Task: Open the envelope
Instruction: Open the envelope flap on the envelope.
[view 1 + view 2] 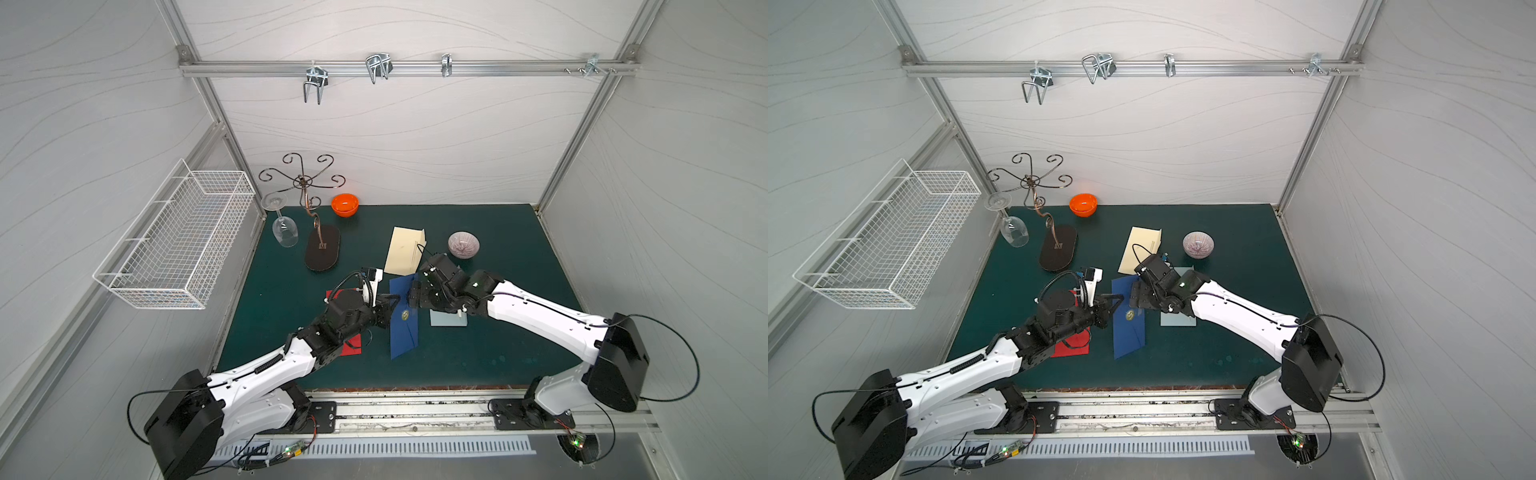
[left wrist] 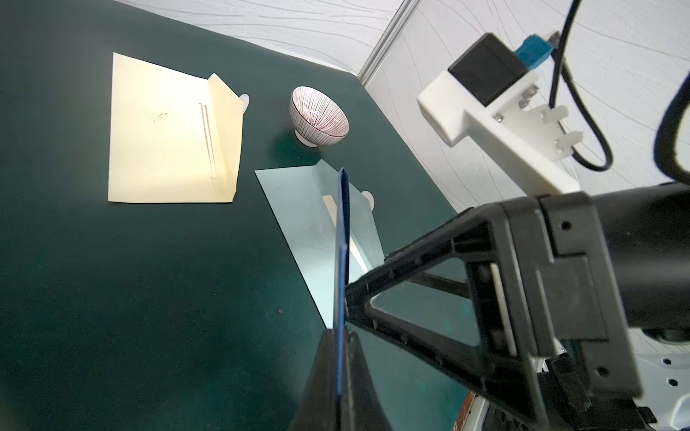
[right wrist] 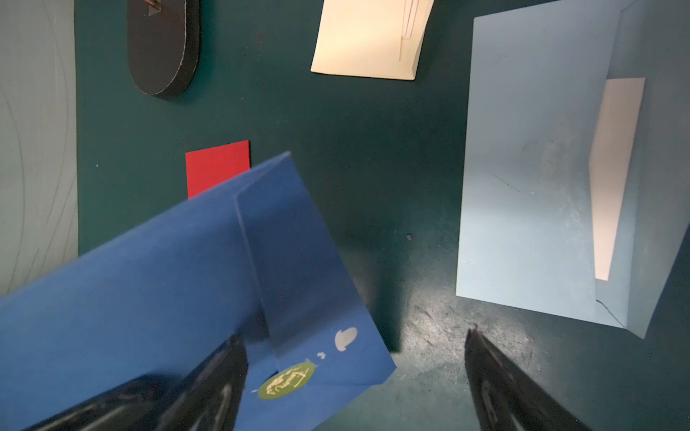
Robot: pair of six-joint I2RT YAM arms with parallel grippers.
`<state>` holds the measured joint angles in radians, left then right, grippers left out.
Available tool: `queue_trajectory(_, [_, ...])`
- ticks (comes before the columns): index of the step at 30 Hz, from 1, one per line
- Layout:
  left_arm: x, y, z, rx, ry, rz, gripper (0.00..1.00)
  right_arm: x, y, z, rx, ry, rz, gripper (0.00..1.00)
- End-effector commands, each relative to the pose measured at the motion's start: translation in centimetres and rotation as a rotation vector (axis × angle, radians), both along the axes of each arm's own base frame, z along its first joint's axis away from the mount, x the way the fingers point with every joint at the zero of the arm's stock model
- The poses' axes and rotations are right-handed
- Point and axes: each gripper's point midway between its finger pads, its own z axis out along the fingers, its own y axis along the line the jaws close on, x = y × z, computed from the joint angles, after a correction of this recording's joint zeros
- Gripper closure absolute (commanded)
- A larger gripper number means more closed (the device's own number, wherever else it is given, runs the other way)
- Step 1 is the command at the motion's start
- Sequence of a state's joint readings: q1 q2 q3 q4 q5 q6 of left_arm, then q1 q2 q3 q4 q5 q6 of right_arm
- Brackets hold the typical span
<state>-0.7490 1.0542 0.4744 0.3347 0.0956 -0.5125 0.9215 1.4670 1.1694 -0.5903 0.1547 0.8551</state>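
Left claw (image 2: 341, 332) pinching edge of matte blue paper envelope (image 3: 149, 280), right claw (image 3: 354, 332) spread wide, round green sticker (image 3: 285, 380) at flap tip

**Even light, blurred close-ups**

In both top views, soft white light is falling evenly from above, and the wide lens is stretching the corners. The orange bowl (image 1: 345, 204) is catching a small glare. In the right wrist view, the fingers (image 3: 209, 392) are sitting out of focus, the blue envelope (image 3: 149, 280) is casting a dark shadow, and the surface (image 3: 433, 317) is shining beneath.
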Motion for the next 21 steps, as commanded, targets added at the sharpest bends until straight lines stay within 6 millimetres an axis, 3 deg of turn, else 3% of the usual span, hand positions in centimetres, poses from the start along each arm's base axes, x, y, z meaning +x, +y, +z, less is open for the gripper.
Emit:
queue_trajectory(1, [0.4, -0.8, 2.8, -0.071, -0.064, -0.012, 1.0, 0.1, -0.2, 0.3, 0.005, -0.019, 0.005, 0.08])
queue_trajectory(21, [0.6, -1.0, 3.2, -0.073, -0.065, -0.012, 1.0, 0.6, -2.6, -1.3, -0.122, 0.027, -0.067, 0.08])
